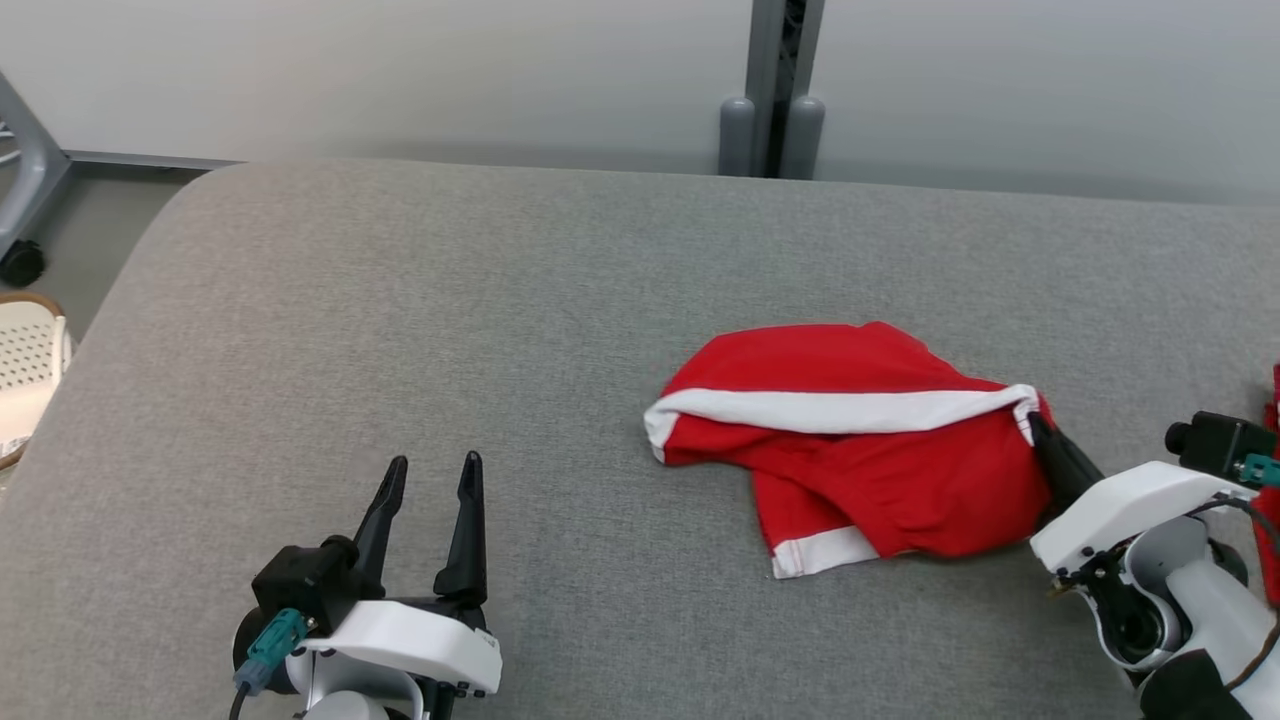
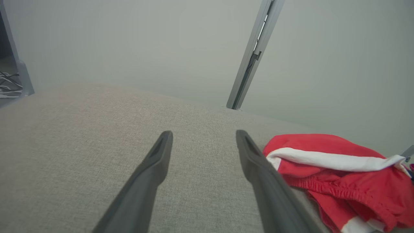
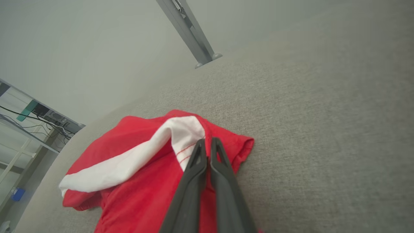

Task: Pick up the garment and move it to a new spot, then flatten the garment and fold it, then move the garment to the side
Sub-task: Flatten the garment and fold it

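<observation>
Pale grey wall closes off the far side of a grey fabric-covered worktop [image 1: 400,350] with a rounded far-left corner, and one grey metal post [image 1: 775,90] stands against that far edge. One garment is in full view on it: a pair of red shorts [image 1: 860,480] with white bands, lying in a crumpled heap on the right half of the worktop, roughly midway between the near and far edges, with a white-trimmed leg hem poking toward the near edge. The right gripper [image 1: 1040,435] reaches in from the near-right corner with its two fingers pressed together on the right end of the heap, where the white band [image 3: 184,136] finishes; in the right wrist view the tips pinch that fabric. The left gripper [image 1: 433,465] hovers near the near edge on the left half, fingers spread wide with nothing between them, well apart from the shorts. By my reading the task is past its first step: the shorts have been carried to a new spot and are being let go, but they rest on the cloth surface, bunched and unfolded. Flattening, folding and moving aside are all left to do. Count: one garment in full view, two grippers, one post. A sliver of something red [image 1: 1275,480] shows at the right edge; I cannot tell what it is.
</observation>
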